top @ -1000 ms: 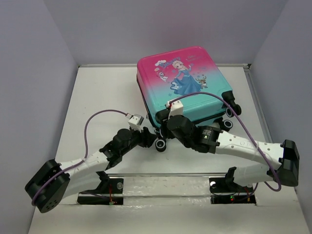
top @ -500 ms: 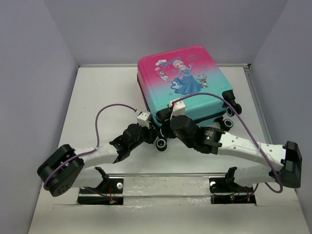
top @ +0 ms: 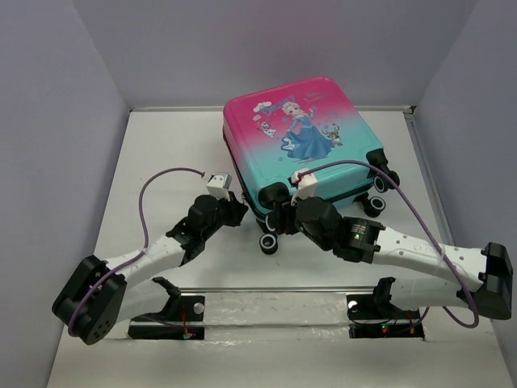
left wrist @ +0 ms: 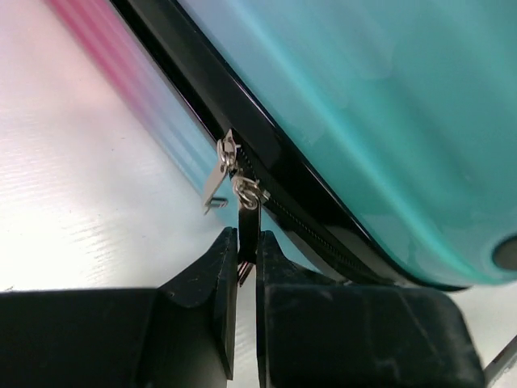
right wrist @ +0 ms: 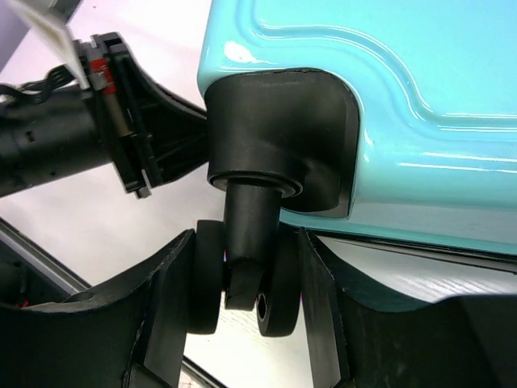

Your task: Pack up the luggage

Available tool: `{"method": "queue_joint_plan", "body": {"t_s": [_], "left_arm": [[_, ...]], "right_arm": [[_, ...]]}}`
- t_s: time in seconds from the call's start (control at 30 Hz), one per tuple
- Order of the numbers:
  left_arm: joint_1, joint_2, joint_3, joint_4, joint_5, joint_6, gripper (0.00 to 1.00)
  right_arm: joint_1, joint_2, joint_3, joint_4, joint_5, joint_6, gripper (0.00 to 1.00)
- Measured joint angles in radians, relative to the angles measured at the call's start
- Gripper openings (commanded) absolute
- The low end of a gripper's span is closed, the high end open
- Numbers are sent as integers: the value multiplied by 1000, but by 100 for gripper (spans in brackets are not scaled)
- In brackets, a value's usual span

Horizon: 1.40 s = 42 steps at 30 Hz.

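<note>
The white, faintly ribbed table [top: 161, 145] carries the luggage [top: 299, 153] at its far middle. It is a glossy hard-shell child's suitcase with rounded corners, lying flat with its pink-to-teal printed face up and its black wheels towards the arms.

The right gripper [right wrist: 246, 238] reaches in at the near left corner of the shell. Its 2 black moulded fingers are pressed against the sides of a twin caster wheel [right wrist: 279, 287] of matt black rubber, hung on a round stem under a smooth black corner housing.

The left gripper [left wrist: 246, 242] sits at the case's left edge, its flat pads pinched together on 1 thin metal zipper pull [left wrist: 249, 230]. A 2nd silver pull [left wrist: 215, 182] dangles free just beside it, both hanging from the black zipper track [left wrist: 307, 222].
</note>
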Motion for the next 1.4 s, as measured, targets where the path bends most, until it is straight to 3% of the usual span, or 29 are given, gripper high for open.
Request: {"method": "queue_joint_plan", "body": {"t_s": [0.13,0.23,0.27,0.37,0.4,0.43,0.57,0.6,0.63,0.7,0.73,0.87,1.03,1.13,1.4], "left_arm": [[83,76,69,-42,88,-22,6],[103,91,98,-70,109,-58,39],[108,82,98,-78,112,-66,60],[168,-28,82,-117,-29,-108,83],[198,-97,73,-130,-74,-125,96],[232,-195,63,-143,-125,-140,99],[246,-583,55,-219,-206,-190,99],[244,-661,56,-236,-214,-196,99],[243,-741,68,-267,-224,-201,99],[243,-840,114,-326,-243,-211,99],[243,-856,137,-354,-246,-212,99],[243,-874,248,-476,-237,-217,99],[243,-869,347,-588,-193,-220,99],[243,-869,360,-604,-149,-220,99],[242,-956,356,-737,-113,-208,99]], "right_arm": [[-3,0,-11,35,-31,8,7],[-2,0,-18,54,-36,6,7],[0,0,-18,57,-36,6,7],[15,-3,-18,47,-39,-11,7],[22,-5,-17,46,-39,-20,7],[29,-5,-17,43,-38,-29,7],[56,33,14,42,-26,-59,8],[72,67,38,41,-12,-71,16],[83,103,62,43,-4,-77,47],[101,173,119,48,2,-76,78],[111,207,149,48,-4,-85,100],[173,334,241,50,-71,-112,100],[195,242,242,5,-97,-144,100],[207,76,238,0,-83,-164,100],[215,-609,24,66,173,-184,100]]}}
